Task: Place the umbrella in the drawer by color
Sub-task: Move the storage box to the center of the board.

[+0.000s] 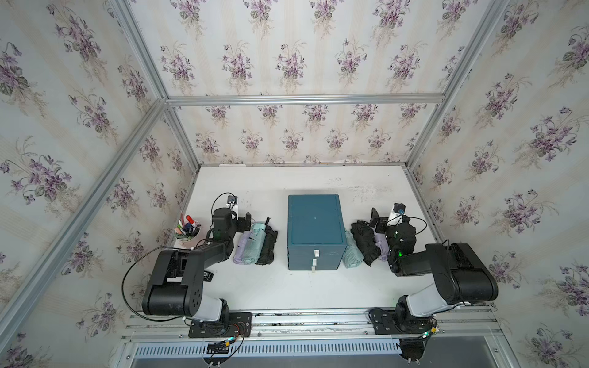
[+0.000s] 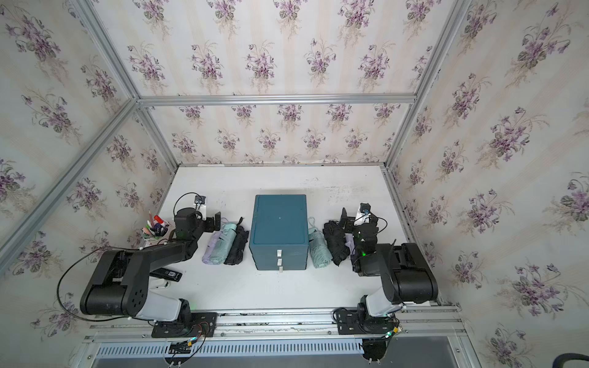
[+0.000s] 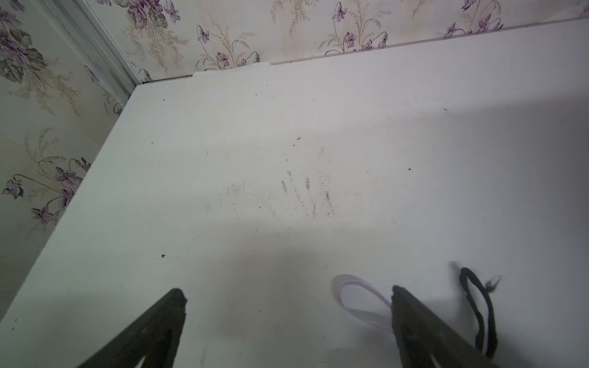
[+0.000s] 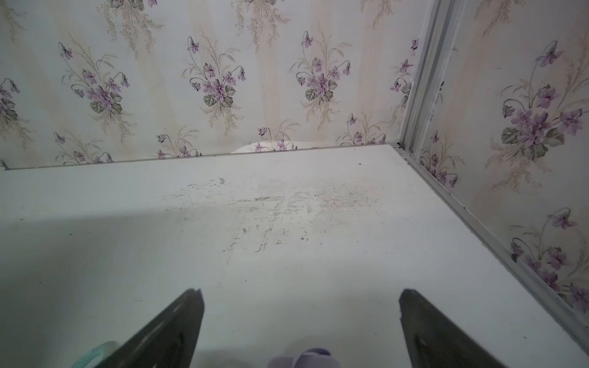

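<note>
Left claw [image 3: 288, 291] gapes by lilac umbrella [image 1: 243, 248] lying front-to-back, strap [image 3: 360, 306] rearward.

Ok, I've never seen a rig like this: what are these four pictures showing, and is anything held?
A left arm and right arm stand at a white table. Both top views look down from two overhead cameras; wrist views look out from each wrist. A teal drawer chest sits mid-table, three folded umbrellas at its left, three more at its right: lilac, mint, black. A pen cup stands far left. Their pincers, the left gripper and right gripper, are open, holding nothing.
</note>
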Tool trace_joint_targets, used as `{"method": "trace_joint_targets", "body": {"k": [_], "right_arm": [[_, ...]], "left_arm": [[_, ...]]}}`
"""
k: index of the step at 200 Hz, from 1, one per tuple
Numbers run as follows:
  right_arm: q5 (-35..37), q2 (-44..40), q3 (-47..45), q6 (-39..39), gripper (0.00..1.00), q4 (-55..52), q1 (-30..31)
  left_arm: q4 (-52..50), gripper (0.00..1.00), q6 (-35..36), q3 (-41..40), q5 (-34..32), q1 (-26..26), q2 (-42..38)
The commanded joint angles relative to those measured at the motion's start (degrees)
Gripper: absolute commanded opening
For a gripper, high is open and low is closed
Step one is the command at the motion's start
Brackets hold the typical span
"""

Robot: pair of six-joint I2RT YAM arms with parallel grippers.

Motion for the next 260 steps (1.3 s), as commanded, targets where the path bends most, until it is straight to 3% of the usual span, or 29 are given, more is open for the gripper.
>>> {"method": "trace_joint_targets", "body": {"k": [1,119,128,142,166,174,181,188,193,199,216,247,260], "right_arm": [[-0.46,-0.38,-0.01,-0.16,1.0,0.7,0.03],[1.31,-1.03,0.02,0.09,1.0,0.75,0.09],[4.83,-4.86,1.22,0.87,1.0,-5.36,0.3],[11.52,-13.38,7.86,2.1,1.0,-24.43,1.48],[17.16,-21.23,25.54,14.85,1.0,-60.23,1.59],[20.79,-21.92,27.06,22.3,1.0,-65.68,1.52],[27.26,-22.06,26.86,34.4,1.0,-72.52,1.45],[25.55,-21.96,27.55,44.7,1.0,-80.78,-0.68],[19.98,-21.91,27.27,44.06,0.96,-80.96,-2.8],[15.19,-21.66,26.97,42.21,0.86,-81.41,-3.95],[15.76,-22.0,29.7,43.37,0.75,-90.11,-2.15],[16.26,-26.88,35.37,39.21,0.77,-101.0,4.43],[21.73,-27.7,40.05,39.79,0.79,-108.28,10.03]], "left_arm": [[0.87,1.0,0.33,0.1,-0.24,-0.03,0.04],[0.61,1.0,-0.06,0.06,1.34,0.78,-0.28],[-0.79,1.0,-0.68,0.87,-0.23,0.7,-0.84],[-15.51,1.0,-3.16,8.17,-4.86,1.02,-3.52],[-22.42,1.0,-6.78,12.54,-8.54,0.7,-10.81],[-23.74,1.0,-9.42,13.09,-11.97,-0.5,-13.77],[-27.4,1.0,-11.28,14.86,-15.15,-2.59,-15.96],[-31.99,1.0,-12.84,17.47,-17.91,-4.82,-17.87],[-35.37,1.0,-13.76,19.89,-18.83,-6.61,-19.05],[-39.72,1.0,-15.65,22.35,-19.04,-8.53,-20.17],[-52.72,1.0,-23.92,28.27,-16.83,-11.74,-23.42],[-65.83,1.0,-31.47,29.49,-9.8,-19.06,-31.56],[-68.33,1.0,-33.6,28.14,-8.53,-24.41,-35.45]]}}
